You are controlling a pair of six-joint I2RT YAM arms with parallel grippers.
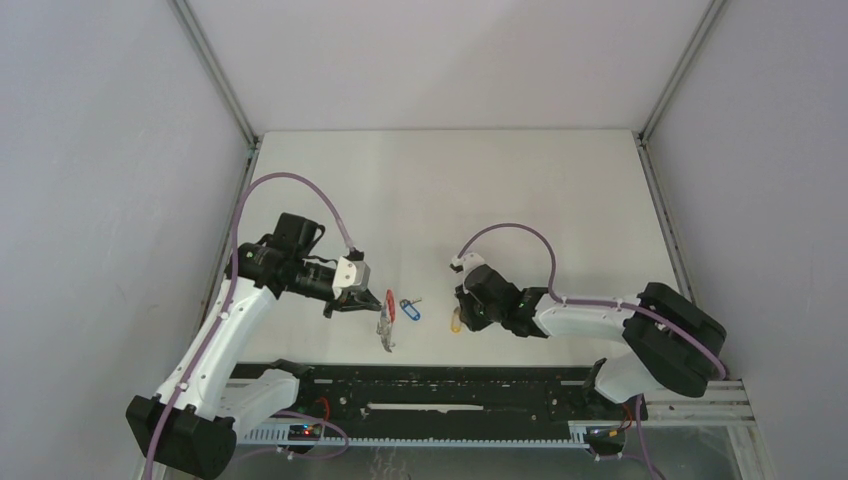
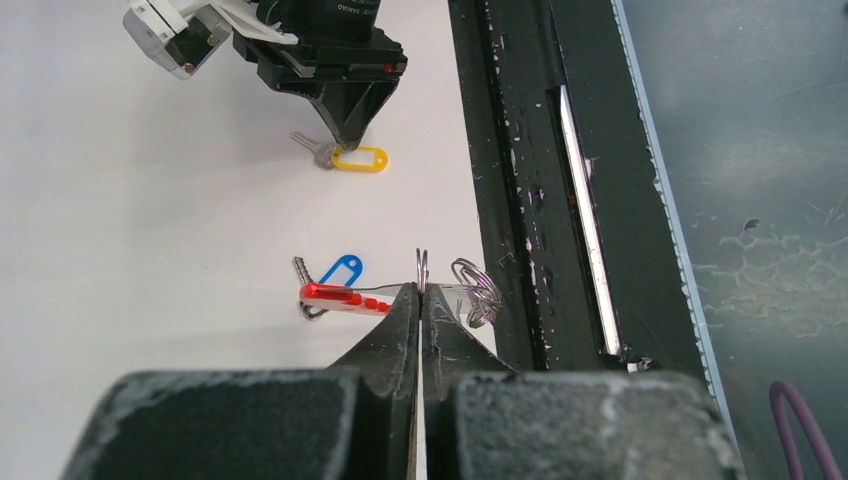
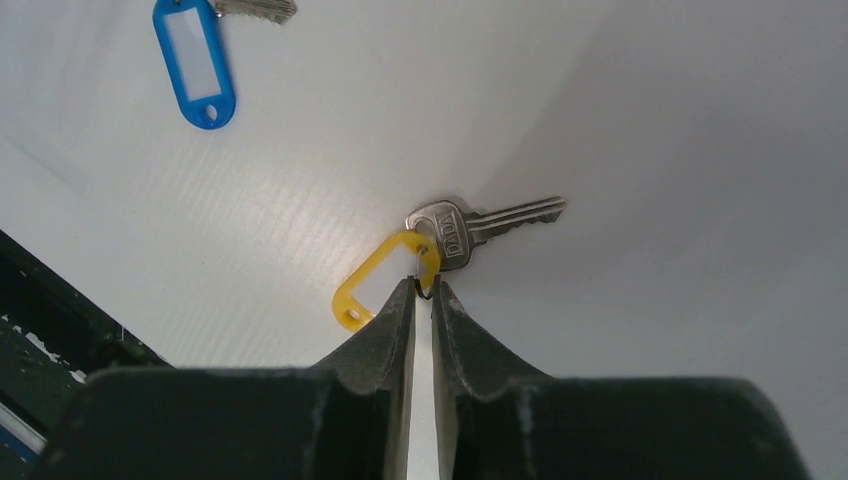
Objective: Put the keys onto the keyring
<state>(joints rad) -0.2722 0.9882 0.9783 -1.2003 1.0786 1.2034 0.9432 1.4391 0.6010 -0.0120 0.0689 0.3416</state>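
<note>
Left gripper (image 2: 421, 289) pinches keyring (image 2: 345, 297) beside black rail (image 2: 510, 150). Right gripper (image 3: 421, 285) pinches yellow key tag (image 3: 372, 280); white table (image 1: 450, 190) extends beyond.

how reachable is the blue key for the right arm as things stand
Probably yes: the blue key lies on open table a short way from the right hand, nothing between them. But that hand is pinched on the yellow key, so it would need to let go first.

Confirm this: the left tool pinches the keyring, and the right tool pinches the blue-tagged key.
Not quite. The right tool pinches the yellow-tagged key, as the right wrist view shows; the blue-tagged key lies untouched. The left tool does pinch the keyring.
</note>
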